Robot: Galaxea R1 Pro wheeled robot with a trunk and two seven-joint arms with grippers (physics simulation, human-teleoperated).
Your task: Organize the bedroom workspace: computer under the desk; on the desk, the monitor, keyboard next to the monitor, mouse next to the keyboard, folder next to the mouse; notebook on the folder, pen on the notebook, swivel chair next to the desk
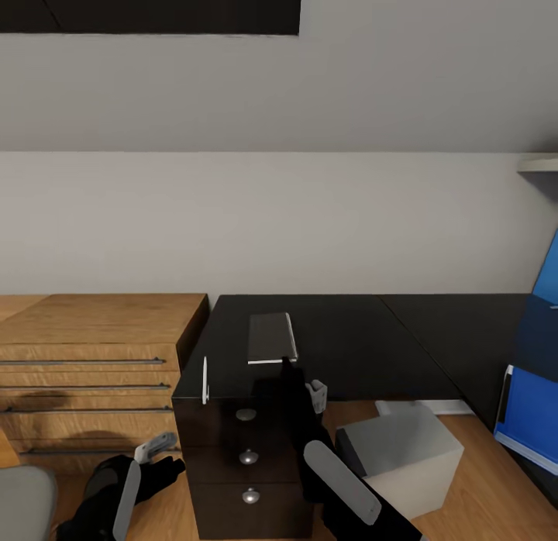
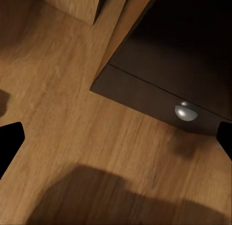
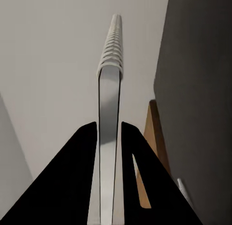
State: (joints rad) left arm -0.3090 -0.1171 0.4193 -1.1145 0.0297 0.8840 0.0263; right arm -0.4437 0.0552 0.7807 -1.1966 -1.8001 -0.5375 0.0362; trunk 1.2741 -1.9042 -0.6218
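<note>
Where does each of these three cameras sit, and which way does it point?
Head view: on the robot's head, looking forward and down at the desk, with its left arm and right arm showing, the right hand gripping the notebook.
Left wrist view: by the left hand, open, facing the floor and a drawer knob.
Right wrist view: along the right hand's fingers, facing the wall.
Shared: head and right wrist views both show the notebook.

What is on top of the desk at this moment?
On the desk: the white pen at the front edge. The grey notebook is above the desk, gripped by the right gripper. The right arm hides the desktop just in front of the notebook.
</note>
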